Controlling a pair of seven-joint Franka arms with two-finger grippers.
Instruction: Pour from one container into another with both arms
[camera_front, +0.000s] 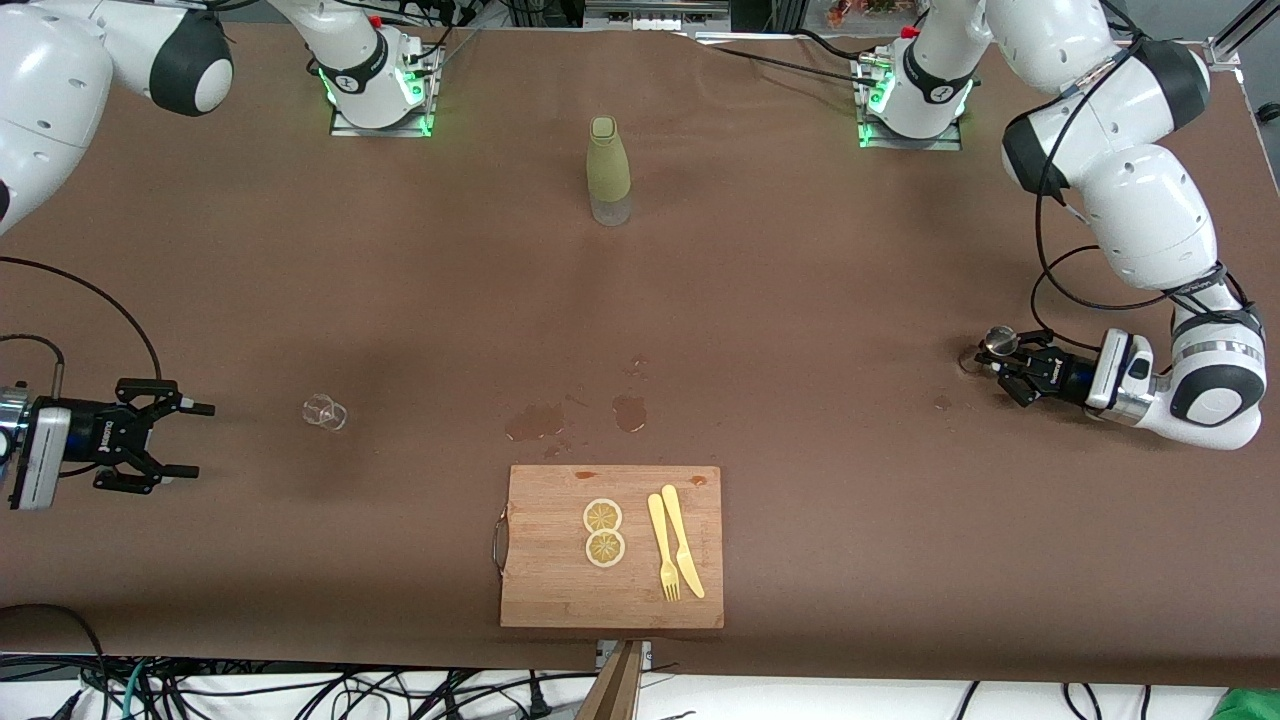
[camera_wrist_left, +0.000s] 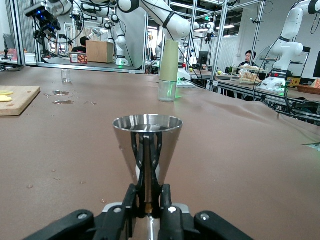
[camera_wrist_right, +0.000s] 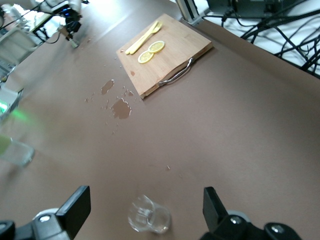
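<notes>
The small silvery steel jigger, an hourglass-shaped double cone with a round rim, stood upright at the left arm's end of the brown table, and the left gripper had its fingers closed tight on the jigger's narrow waist, low to the tabletop. That waist looked the soundest place to hold it: polished metal is slippery, but the flare above and below should keep it from sliding through the pads. It seemed light and stiff, so tipping it would likely take little effort, though any liquid inside could slop over the wide rim. The tiny clear colourless glass cup stood on the table toward the right arm's end, well apart from the jigger. The right gripper hung near it with fingers spread wide and empty, the cup just ahead of the gap between them. Being thin glass, the cup was probably fragile and slick, best taken gently around its wall. Wet patches lay beside the wooden cutting board.
</notes>
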